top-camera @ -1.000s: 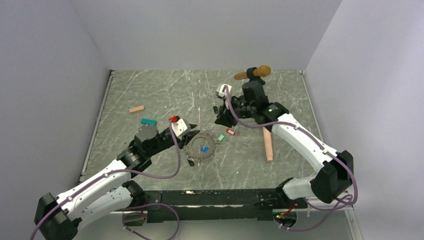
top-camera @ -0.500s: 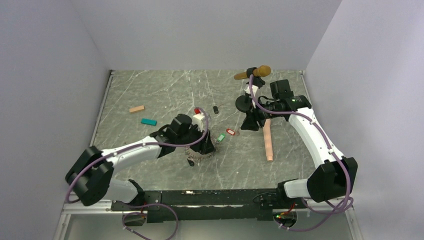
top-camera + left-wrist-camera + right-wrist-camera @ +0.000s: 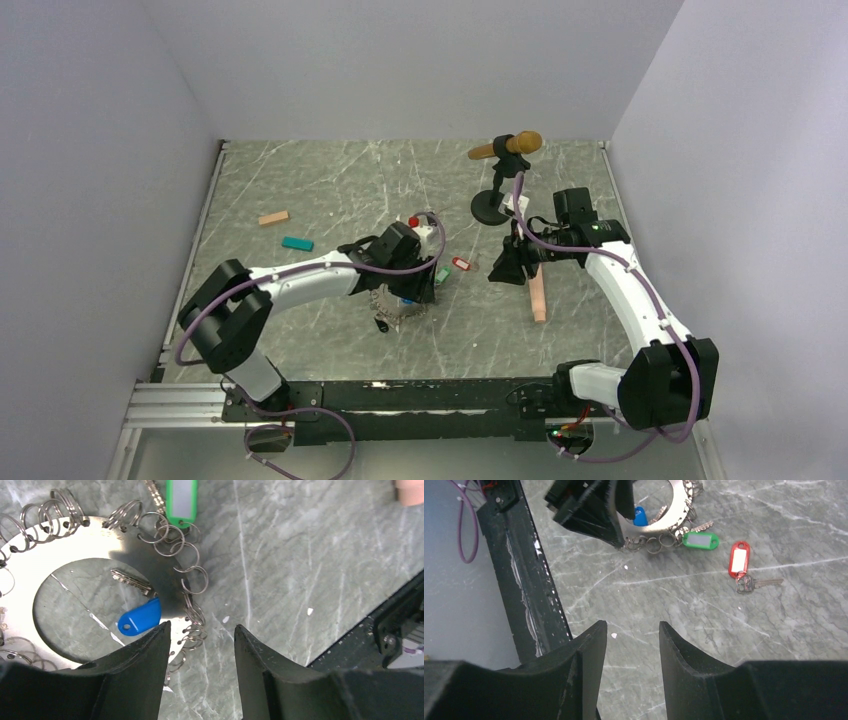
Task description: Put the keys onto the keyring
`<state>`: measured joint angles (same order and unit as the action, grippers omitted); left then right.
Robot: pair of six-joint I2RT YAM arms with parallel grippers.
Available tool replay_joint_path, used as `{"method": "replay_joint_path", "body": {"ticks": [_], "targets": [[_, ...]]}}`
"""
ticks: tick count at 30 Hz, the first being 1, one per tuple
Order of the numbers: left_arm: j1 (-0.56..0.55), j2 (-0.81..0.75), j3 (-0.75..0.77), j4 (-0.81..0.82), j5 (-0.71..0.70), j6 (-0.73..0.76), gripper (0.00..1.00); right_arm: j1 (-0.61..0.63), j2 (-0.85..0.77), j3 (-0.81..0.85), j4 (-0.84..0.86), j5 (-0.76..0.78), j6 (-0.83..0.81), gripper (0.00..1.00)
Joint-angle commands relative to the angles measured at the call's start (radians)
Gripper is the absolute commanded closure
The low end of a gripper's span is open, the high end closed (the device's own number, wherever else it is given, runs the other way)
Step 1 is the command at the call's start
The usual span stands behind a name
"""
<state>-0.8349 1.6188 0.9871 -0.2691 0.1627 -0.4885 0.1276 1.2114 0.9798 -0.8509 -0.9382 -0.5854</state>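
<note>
Blue key [image 3: 140, 622] lies inside the keyring [image 3: 127, 542]

Enclosure seen from above. The desk [image 3: 330, 180] has a dark grey-green, marble-patterned top crossed by pale veins and fine scratches. Three plain, pale lilac-grey panels close it in: a back wall [image 3: 420, 60] along the far edge, a left wall [image 3: 90, 200] and a right wall [image 3: 740, 200]. A light metal strip [image 3: 197, 240] borders the left edge, and a black rail [image 3: 420, 393] runs along the near edge. Lighting is even and diffuse, with soft shadows.
</note>
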Motion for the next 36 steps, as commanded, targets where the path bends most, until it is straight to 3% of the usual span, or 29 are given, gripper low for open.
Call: {"method": "replay_joint_path", "body": {"ticks": [1, 13, 29, 32, 36], "targets": [[-0.01, 0.056, 0.078, -0.099, -0.078, -0.006, 0.47, -0.014, -0.025, -0.009, 0.044, -0.092, -0.034, 0.53], [-0.012, 0.164, 0.18, -0.148, -0.076, 0.044, 0.54, -0.022, -0.029, -0.02, 0.042, -0.123, -0.031, 0.53], [-0.013, 0.207, 0.217, -0.158, -0.014, 0.05, 0.82, -0.025, -0.032, -0.024, 0.039, -0.129, -0.035, 0.52], [-0.013, 0.206, 0.22, -0.163, 0.0, 0.051, 0.83, -0.026, -0.033, -0.023, 0.036, -0.129, -0.036, 0.52], [-0.012, 0.204, 0.22, -0.176, 0.0, 0.054, 0.73, -0.025, -0.034, -0.021, 0.033, -0.131, -0.038, 0.52]]}}
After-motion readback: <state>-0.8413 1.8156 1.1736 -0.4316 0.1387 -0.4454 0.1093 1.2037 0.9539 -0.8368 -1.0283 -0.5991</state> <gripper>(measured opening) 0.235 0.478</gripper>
